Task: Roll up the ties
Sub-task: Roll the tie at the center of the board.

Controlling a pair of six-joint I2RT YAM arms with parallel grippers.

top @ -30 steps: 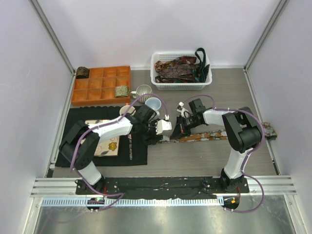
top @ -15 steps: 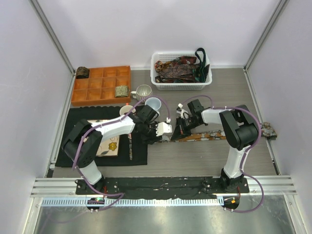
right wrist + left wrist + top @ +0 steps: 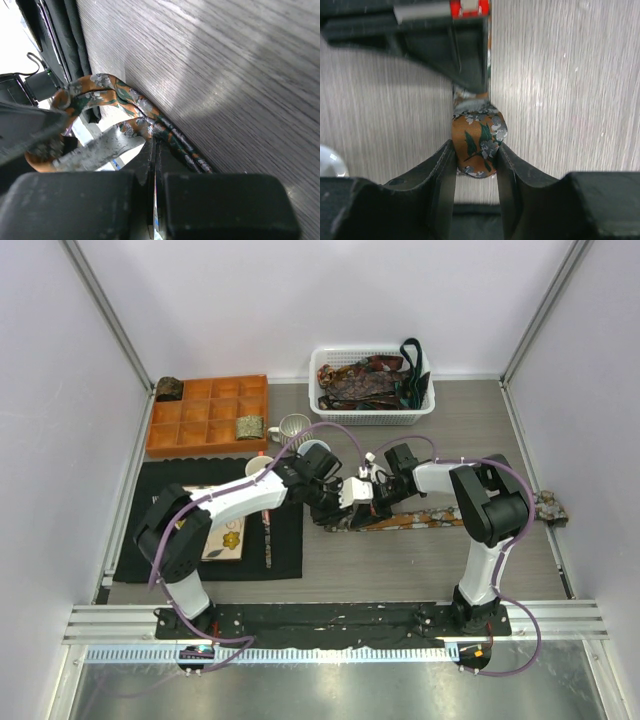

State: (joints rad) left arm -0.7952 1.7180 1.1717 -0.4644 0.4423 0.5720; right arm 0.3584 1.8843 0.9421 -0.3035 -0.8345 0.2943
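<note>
A long orange floral tie lies flat across the table's middle. Its left end is folded into a small loop. My left gripper is shut on that loop, one finger on each side; in the top view it sits at the tie's left end. My right gripper is just to its right. In the right wrist view its jaws are shut, and the tie curves past their tips. More ties, one of them dark green, fill the white basket.
An orange compartment tray at the back left holds a rolled coil; another coil sits at its corner. Three mugs stand beside it. A black mat with a floral plate lies at the left.
My left gripper has moved right along the tie with the tie's end in it, up against the right gripper. The right gripper has hardly moved.
</note>
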